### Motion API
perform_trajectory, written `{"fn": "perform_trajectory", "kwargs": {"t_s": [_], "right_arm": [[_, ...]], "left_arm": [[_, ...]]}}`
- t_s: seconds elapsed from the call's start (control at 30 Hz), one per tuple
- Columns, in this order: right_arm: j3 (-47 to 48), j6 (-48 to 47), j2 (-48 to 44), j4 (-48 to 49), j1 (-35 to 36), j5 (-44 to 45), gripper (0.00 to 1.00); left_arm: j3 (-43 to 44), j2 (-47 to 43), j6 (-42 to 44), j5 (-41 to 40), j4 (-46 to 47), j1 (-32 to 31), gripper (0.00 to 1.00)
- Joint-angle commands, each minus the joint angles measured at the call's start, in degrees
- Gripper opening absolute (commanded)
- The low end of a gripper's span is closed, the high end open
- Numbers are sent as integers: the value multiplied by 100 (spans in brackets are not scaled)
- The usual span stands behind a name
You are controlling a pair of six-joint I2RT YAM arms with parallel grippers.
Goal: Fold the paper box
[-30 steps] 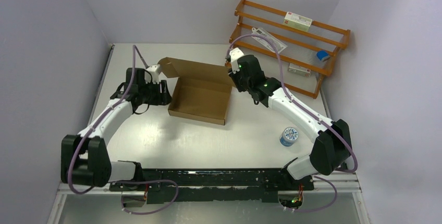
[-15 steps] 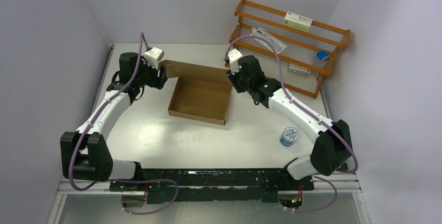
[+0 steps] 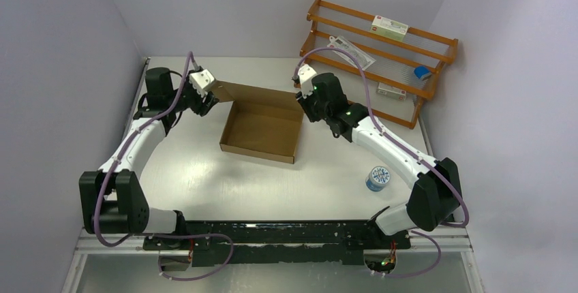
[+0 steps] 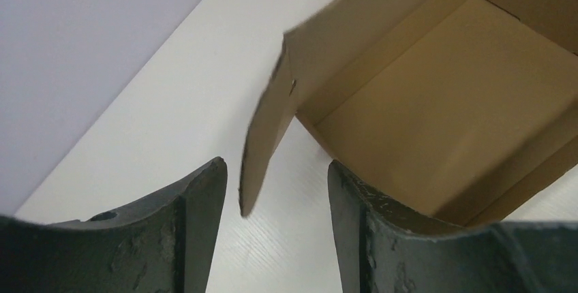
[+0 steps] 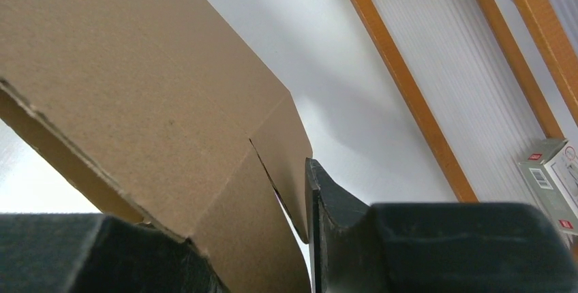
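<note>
Paper box (image 3: 262, 129): tray formed, lid not yet closed.
It sits mid-table (image 3: 198, 170), walls up, rear lid (image 3: 259, 93) standing. The right gripper (image 3: 302, 95) pinches the lid's right side flap (image 5: 283, 136); the left gripper (image 4: 276, 167) hangs spread around the left side flap (image 4: 262, 146). Left to do, I judge: turn both flaps in and tuck the lid down.

White arm links (image 3: 140, 144), black joints (image 3: 429, 197), purple cables (image 3: 354, 61), scuffed black jaws
</note>
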Motion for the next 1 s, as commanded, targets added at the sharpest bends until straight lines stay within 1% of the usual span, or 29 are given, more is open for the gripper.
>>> {"fn": "perform_trajectory", "kwargs": {"t_s": [0.0, 0.1, 0.17, 0.27, 0.33, 0.43, 0.5, 0.6, 0.67, 0.8, 0.9, 0.97], "right_arm": [[-12, -75, -153, 118, -29, -137, 32], [-11, -101, -165, 116, -29, -152, 30], [-11, -102, -166, 111, -30, -172, 28], [21, -102, -129, 65, -28, -190, 26], [33, -110, -131, 51, -28, -199, 24], [62, -79, -131, 18, -26, -220, 18], [116, 0, -118, -40, -22, -224, 11], [251, 195, -85, -193, -23, -209, 7], [335, 367, -66, -270, -14, -208, 3], [502, 750, -55, -376, -16, -203, 0], [635, 1020, -36, -498, -14, -164, 0], [723, 1172, 2, -596, -8, -103, 0]], "left_arm": [[437, 272, 681, 933, -313, 18, 60], [505, 353, 742, 903, -340, 18, 56], [589, 413, 831, 1004, -488, 18, 51], [649, 460, 873, 1262, -585, 18, 37], [626, 447, 876, 1300, -591, 18, 25], [594, 327, 704, 1191, -585, 18, 14], [462, 161, 381, 1038, -413, 18, 10], [171, -112, -89, 759, -123, -111, 8], [51, -236, -536, 428, 13, -280, 6], [-80, -434, -1469, 34, 106, -554, 5], [-201, -606, -2185, -266, 53, -636, 5], [-268, -716, -2487, -436, -69, -700, 5]]}}
